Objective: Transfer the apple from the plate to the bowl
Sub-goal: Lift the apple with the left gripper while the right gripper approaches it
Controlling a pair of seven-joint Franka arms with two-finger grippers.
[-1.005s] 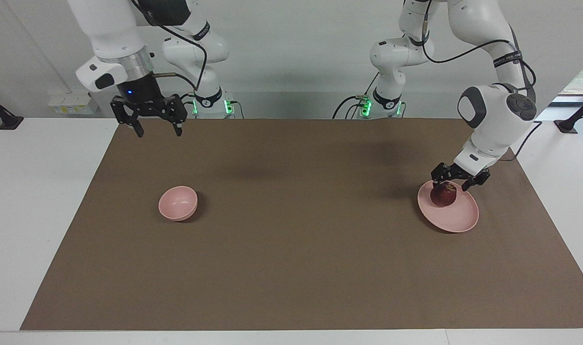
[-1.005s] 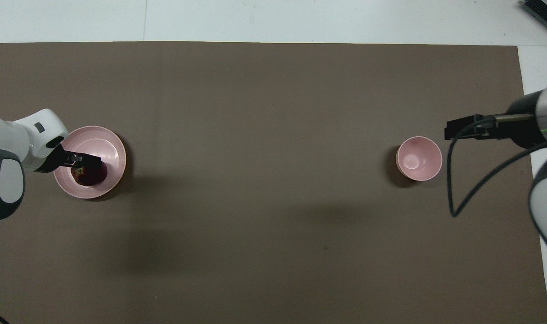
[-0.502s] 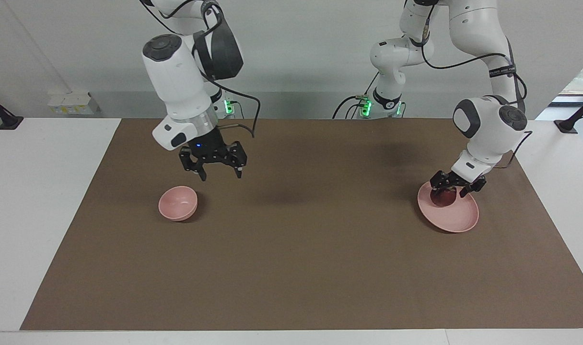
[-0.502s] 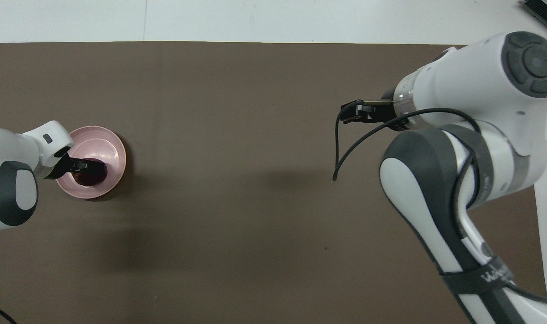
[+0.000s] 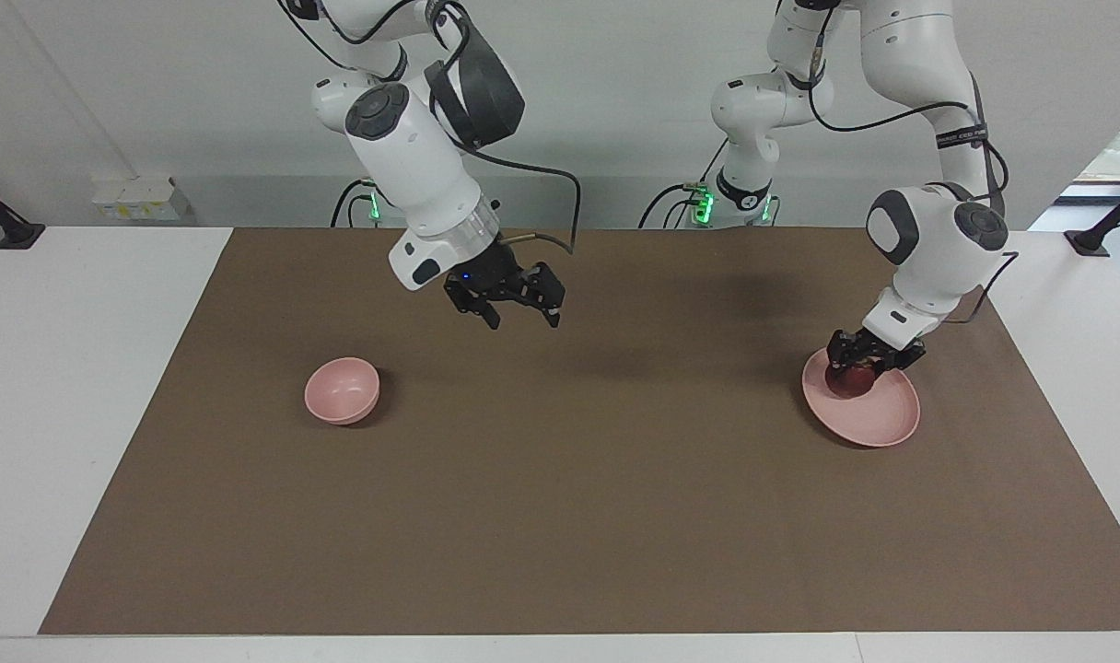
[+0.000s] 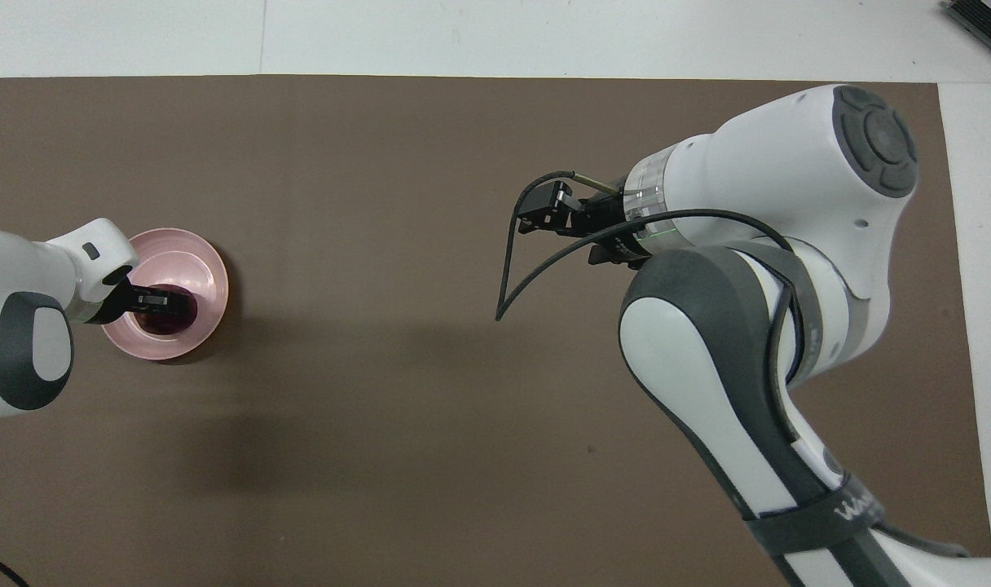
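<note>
My left pincer (image 5: 852, 368) is down on the plate (image 5: 882, 419) at the left arm's end, clamped around the apple (image 5: 847, 381), which probably rests there, not yet lifted. My right pincer (image 5: 520, 316) hangs released over mid-table, maybe readying a handover toward the bowl (image 5: 342, 390).

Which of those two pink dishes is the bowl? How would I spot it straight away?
Start from the brown mat covering the table and go to the right arm's end. There a small pink bowl stands alone, empty. It is deep and narrow, unlike the wide, shallow pink plate at the left arm's end, which carries a dark red apple.
</note>
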